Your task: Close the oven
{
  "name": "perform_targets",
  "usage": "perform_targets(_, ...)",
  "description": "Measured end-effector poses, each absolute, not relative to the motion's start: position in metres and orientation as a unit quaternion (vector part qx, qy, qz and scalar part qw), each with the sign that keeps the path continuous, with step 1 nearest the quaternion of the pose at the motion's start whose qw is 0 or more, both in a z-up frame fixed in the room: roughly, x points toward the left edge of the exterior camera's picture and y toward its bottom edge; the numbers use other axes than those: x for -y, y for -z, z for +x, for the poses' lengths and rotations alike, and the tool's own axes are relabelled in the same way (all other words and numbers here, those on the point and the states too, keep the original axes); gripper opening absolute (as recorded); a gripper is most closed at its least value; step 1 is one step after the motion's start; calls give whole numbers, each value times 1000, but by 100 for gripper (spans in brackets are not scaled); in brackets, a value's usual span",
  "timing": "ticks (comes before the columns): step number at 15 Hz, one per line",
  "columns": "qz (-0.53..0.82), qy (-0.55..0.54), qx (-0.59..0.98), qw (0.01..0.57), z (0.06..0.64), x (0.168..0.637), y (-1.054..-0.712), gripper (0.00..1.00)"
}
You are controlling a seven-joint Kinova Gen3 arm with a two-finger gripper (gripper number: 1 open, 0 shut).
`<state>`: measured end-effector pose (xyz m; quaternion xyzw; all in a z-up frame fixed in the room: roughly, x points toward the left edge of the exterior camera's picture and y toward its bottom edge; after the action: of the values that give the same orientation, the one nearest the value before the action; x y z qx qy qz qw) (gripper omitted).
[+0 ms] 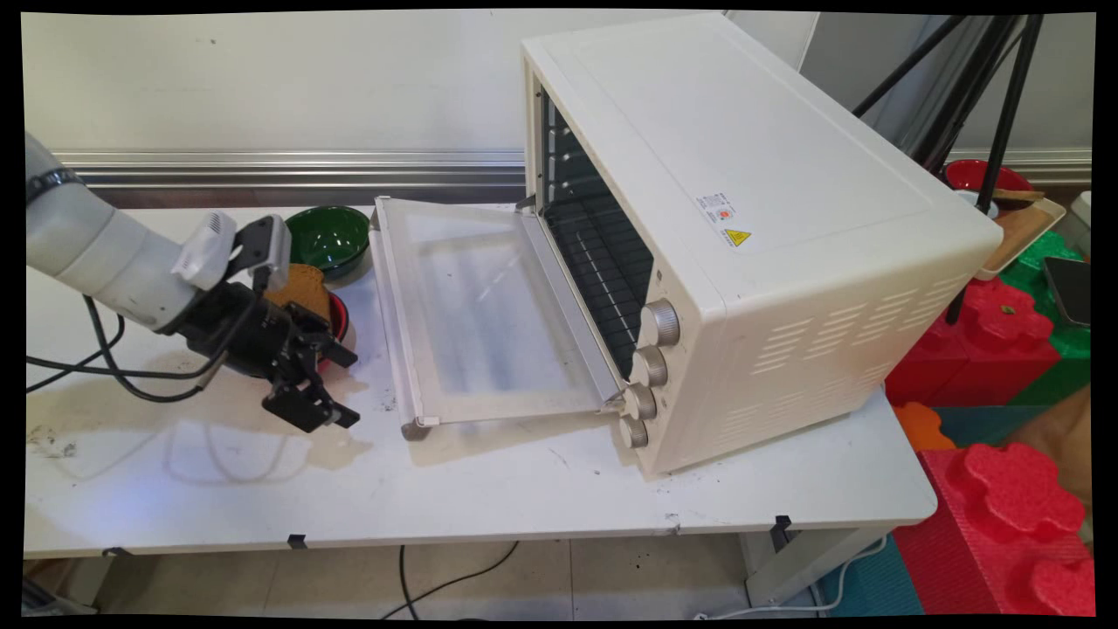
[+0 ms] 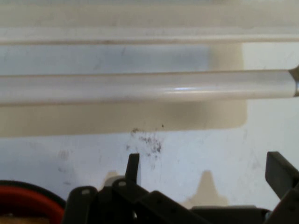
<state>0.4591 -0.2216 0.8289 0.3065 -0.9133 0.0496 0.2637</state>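
Note:
A cream toaster oven (image 1: 742, 218) stands on the white table (image 1: 524, 489) with its glass door (image 1: 480, 306) folded down flat toward the left. My gripper (image 1: 345, 387) hovers low over the table just left of the door's handle bar (image 1: 397, 341), open and holding nothing. In the hand view the handle bar (image 2: 140, 87) runs across the picture ahead of my gripper (image 2: 205, 170), apart from the fingertips (image 2: 133, 168). Just behind the hand sits a red bowl (image 1: 339, 319) holding a brown lump (image 1: 306, 293); the red bowl's rim (image 2: 23, 200) shows at bottom left.
A green bowl (image 1: 327, 236) sits at the back beside the door's far corner. Dark crumbs (image 2: 147, 140) speckle the table before the handle. Black cables (image 1: 105, 367) hang from the arm. Right of the table stand red foam blocks (image 1: 996, 341) and a black tripod (image 1: 987, 131).

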Motion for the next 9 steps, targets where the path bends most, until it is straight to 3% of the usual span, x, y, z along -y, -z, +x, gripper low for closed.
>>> perform_targets(6,307,-64,912,263,452,224,-811,100)
perform_targets(7,308,-65,912,264,451,224,-810,0)
perform_targets(9,310,-70,911,264,449,226,-806,0)
